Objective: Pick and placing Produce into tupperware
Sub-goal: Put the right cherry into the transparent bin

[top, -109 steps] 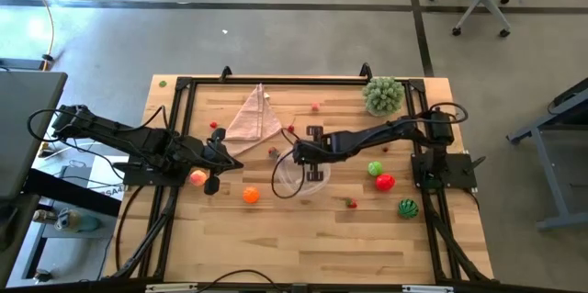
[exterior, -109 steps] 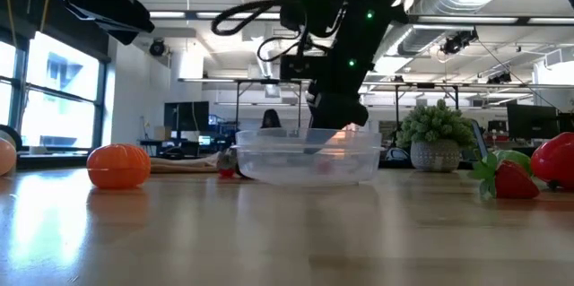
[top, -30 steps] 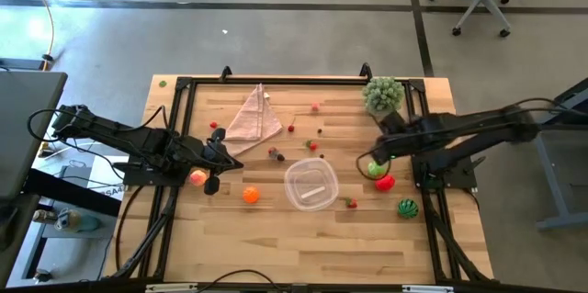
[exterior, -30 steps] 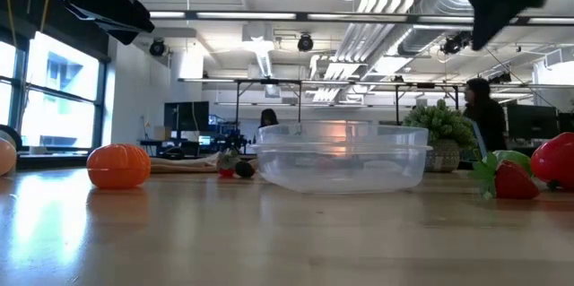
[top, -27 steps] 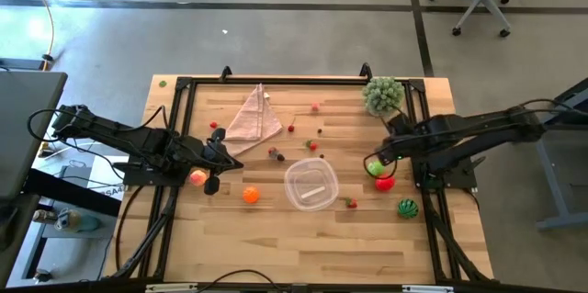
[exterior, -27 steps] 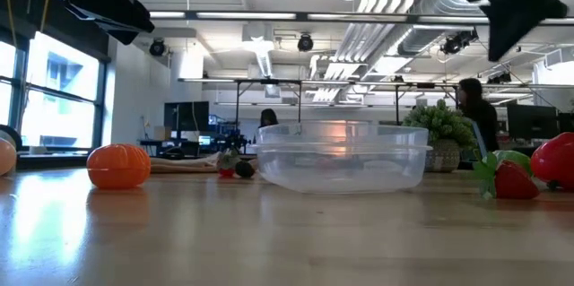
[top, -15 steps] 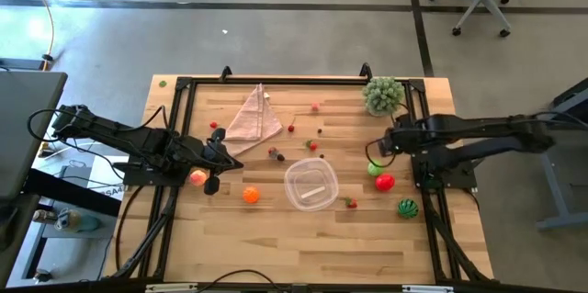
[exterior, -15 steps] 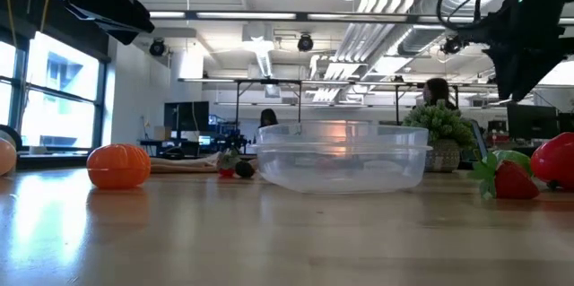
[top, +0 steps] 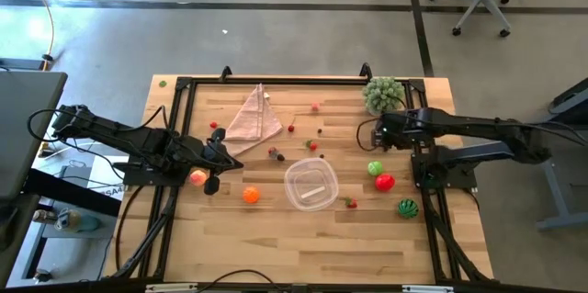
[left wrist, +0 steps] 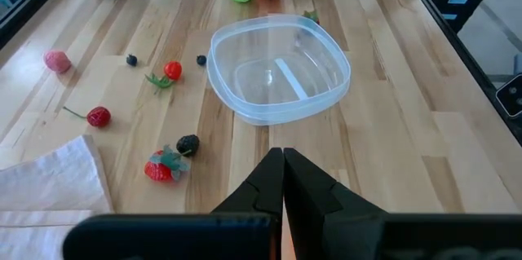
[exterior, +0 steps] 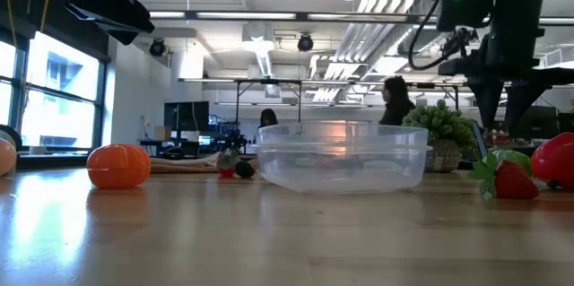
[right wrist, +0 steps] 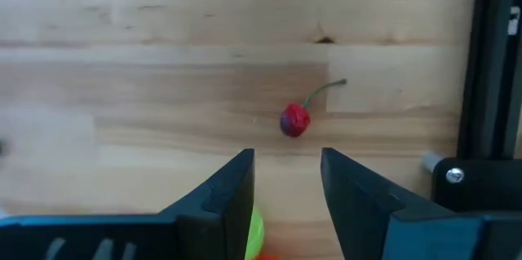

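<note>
The cherry, a small red fruit with its stem angled up and away, lies on the wooden table straight ahead of the right gripper, whose fingers stand partly open and empty, the gap lined up with it. The clear tupperware sits mid-table, well apart, holding no fruit; the left gripper is shut and waits at the table's left. Only the right wrist view shows the cherry lined up with the fingers; the high view places this gripper near the green apple and potted plant.
</note>
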